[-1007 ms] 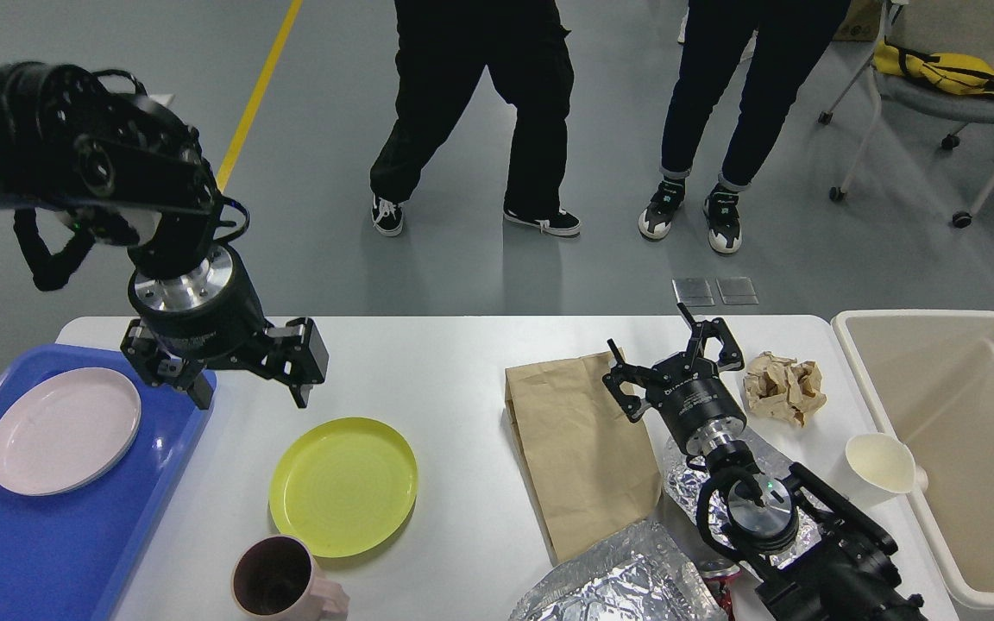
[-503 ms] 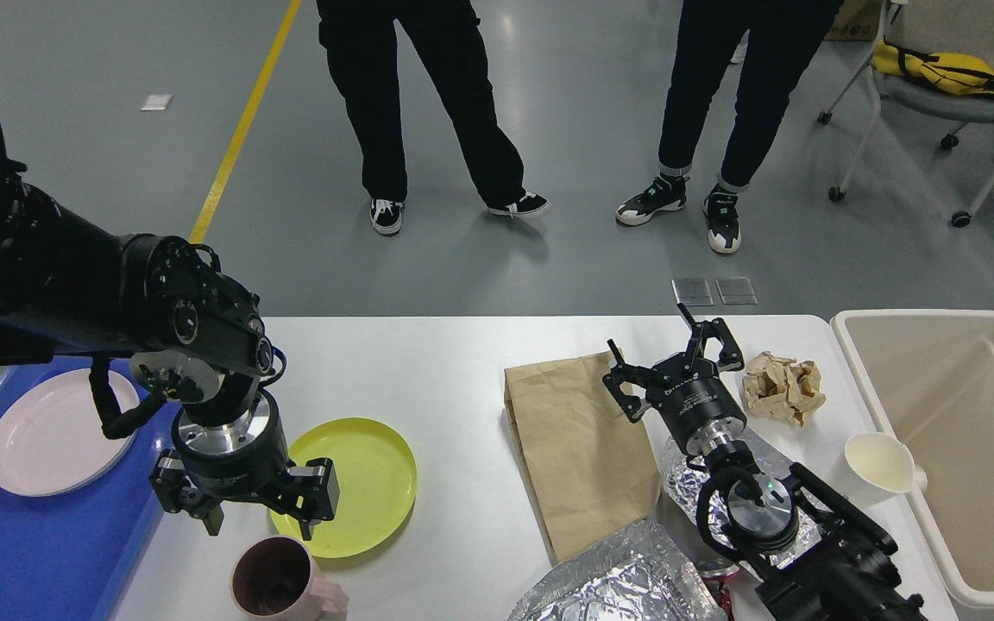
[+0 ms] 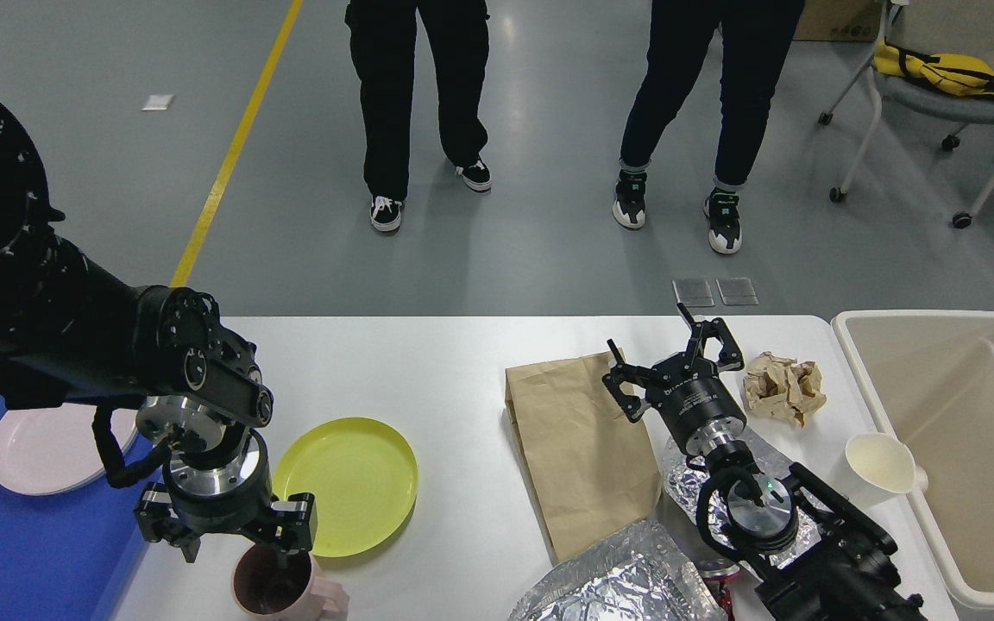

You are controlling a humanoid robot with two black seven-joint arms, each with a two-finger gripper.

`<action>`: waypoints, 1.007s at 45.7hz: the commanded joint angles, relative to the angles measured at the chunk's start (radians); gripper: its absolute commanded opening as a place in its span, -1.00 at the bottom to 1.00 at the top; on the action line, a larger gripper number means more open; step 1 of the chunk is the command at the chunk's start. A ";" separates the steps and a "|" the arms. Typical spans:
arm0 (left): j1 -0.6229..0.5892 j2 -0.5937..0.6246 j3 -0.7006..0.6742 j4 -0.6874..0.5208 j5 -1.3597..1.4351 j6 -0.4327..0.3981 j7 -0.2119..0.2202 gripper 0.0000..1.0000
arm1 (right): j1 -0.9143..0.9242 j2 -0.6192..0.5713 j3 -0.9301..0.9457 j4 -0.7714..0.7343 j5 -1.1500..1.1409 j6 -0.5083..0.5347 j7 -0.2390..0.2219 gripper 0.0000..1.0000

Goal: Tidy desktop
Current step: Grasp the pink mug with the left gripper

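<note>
The left gripper (image 3: 234, 542) hangs with fingers wide over the mug (image 3: 277, 586), both still above its rim (probably to grasp its wall). The right gripper (image 3: 674, 358), also wide, waits empty over the desktop (image 3: 428, 362), near the bag (image 3: 579, 453).

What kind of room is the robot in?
Probably a robot test lab or workshop, not a home. The smooth grey floor has a yellow painted line, two standing people in dark trousers are nearby, and a wheeled grey office chair stands beyond the large white desktop.
</note>
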 commanded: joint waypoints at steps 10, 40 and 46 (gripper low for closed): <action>0.078 -0.015 0.006 -0.003 0.017 0.107 0.035 0.80 | 0.000 0.000 0.000 0.000 0.000 0.000 0.000 1.00; 0.182 -0.028 0.025 0.004 0.015 0.264 0.040 0.80 | 0.000 0.000 0.000 0.000 0.000 0.000 0.000 1.00; 0.202 -0.028 0.040 0.009 0.014 0.309 0.038 0.79 | 0.000 0.000 0.000 0.000 0.000 0.000 0.000 1.00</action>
